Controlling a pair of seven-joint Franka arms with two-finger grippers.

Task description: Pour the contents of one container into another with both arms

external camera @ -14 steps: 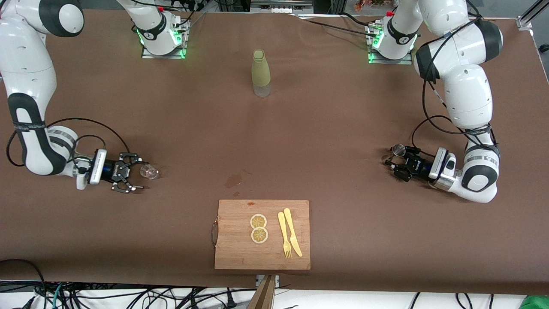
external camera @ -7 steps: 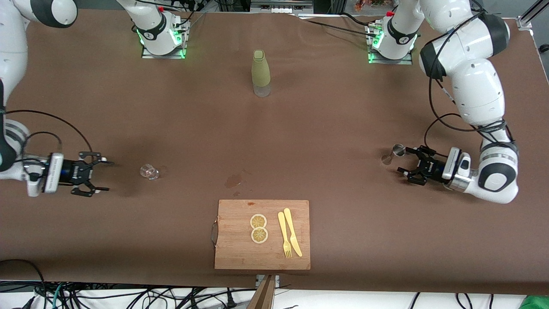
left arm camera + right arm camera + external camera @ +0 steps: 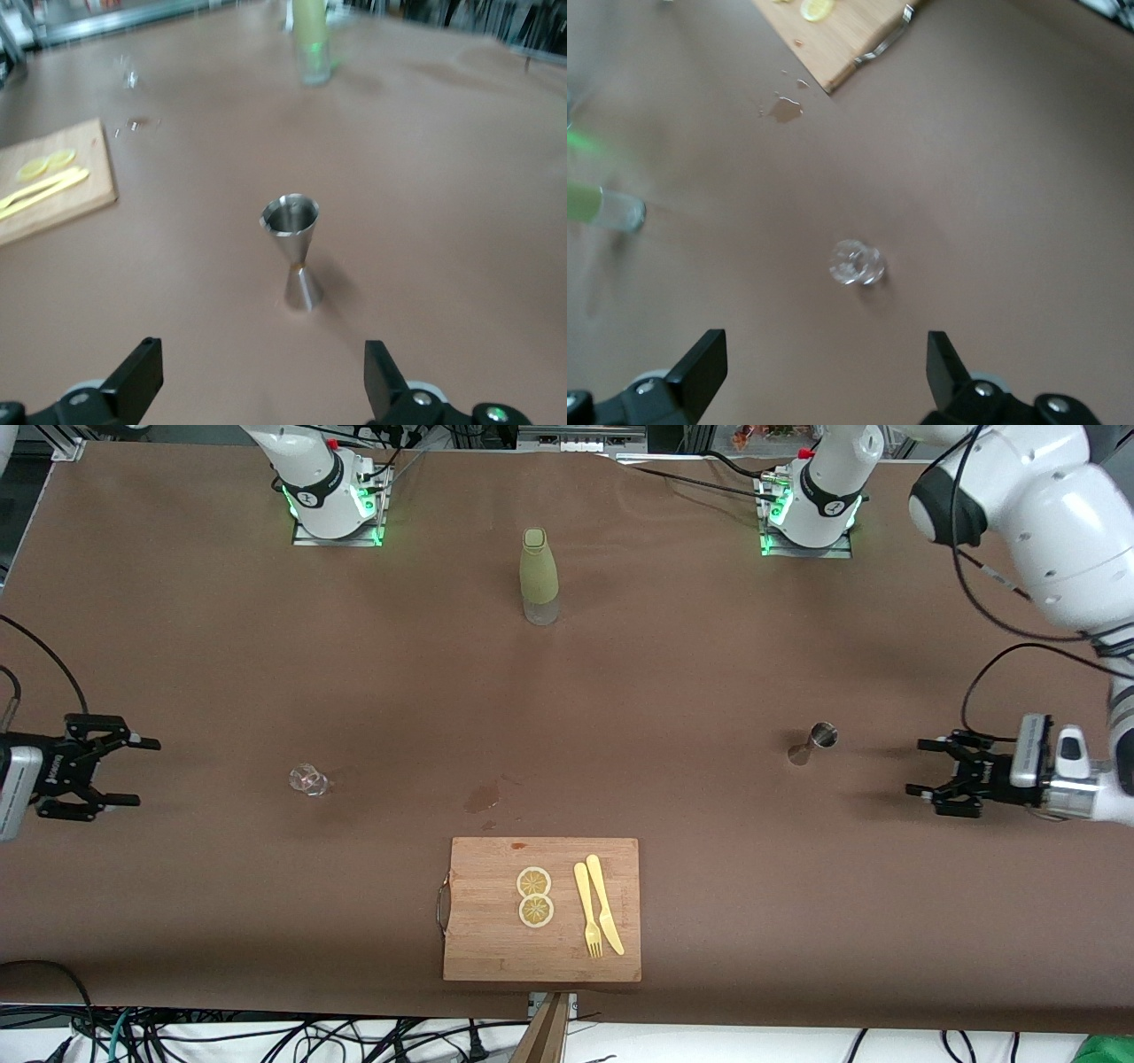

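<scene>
jigger: we see the silver jigger (image 3: 822, 738) standing upright on the brown tabletop (image 3: 673, 691) toward the left arm's end, nothing touching it
glass cup: we find the clear glass cup (image 3: 307, 780) on the tabletop toward the right arm's end, well apart from the jigger, standing free
left hand: our left hand (image 3: 925, 766) is raised over its own end of the tabletop, fingers spread wide, empty, pointed at the jigger but well clear of it
right hand: our right hand (image 3: 137, 771) is raised at its end, fingers spread, empty, aimed at the glass cup and well apart from it
wet patch: we note a dark stain (image 3: 481, 797) between the glass cup and the cutting board (image 3: 483, 948)
bottle: we see the olive-green bottle (image 3: 539, 576) upright between the arm bases
board load: we count two lemon slices (image 3: 534, 896), a yellow fork (image 3: 586, 911) and a yellow knife (image 3: 604, 903) on the cutting board
</scene>
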